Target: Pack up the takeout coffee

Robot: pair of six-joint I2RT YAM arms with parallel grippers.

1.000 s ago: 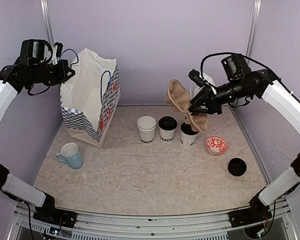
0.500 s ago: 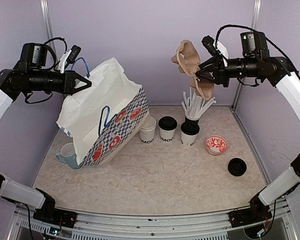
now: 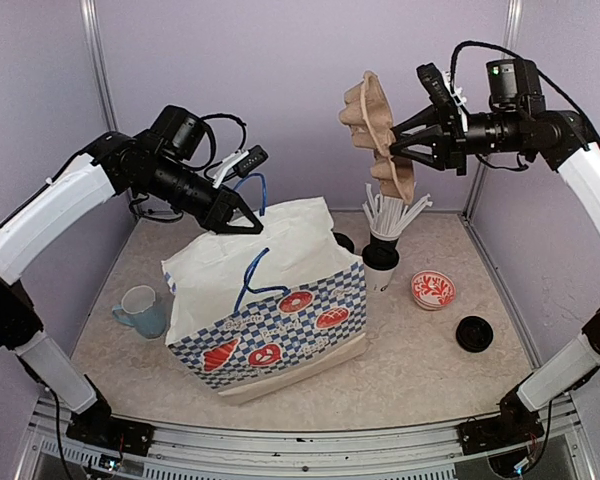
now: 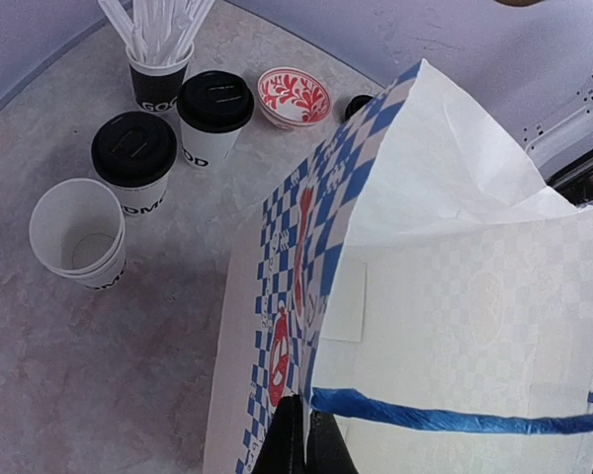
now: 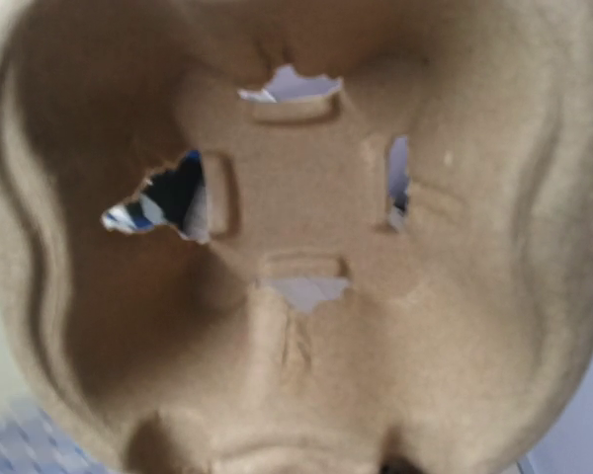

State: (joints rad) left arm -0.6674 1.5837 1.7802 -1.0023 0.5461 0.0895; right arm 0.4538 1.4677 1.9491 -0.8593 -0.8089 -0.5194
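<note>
Below, mottled beige tabletop (image 3: 430, 385), lilac walls (image 3: 300, 90)

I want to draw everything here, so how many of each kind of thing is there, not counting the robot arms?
Lidded coffee cups: 2
Open white cup stack: 1
Straw cup: 1
Blue mug: 1
Red bowl: 1
Loose black lid: 1
Paper bag: 1
Cardboard cup tray: 1
Total: 9

A paper bag (image 3: 280, 310) sat mid-table toward the near edge, with a mug (image 3: 140, 308) just beside it on the left. Behind the bag ran a row: a stack of open cups (image 4: 76, 232), a lidded cup (image 4: 133, 158) and a second lidded cup (image 4: 215, 114). A cup of straws (image 4: 158, 74) stood behind that last one. To the right lay a bowl (image 3: 433, 290), and a loose lid (image 3: 474, 333) lay near the right edge. A cup carrier (image 3: 380, 135) hung above the straws.
</note>
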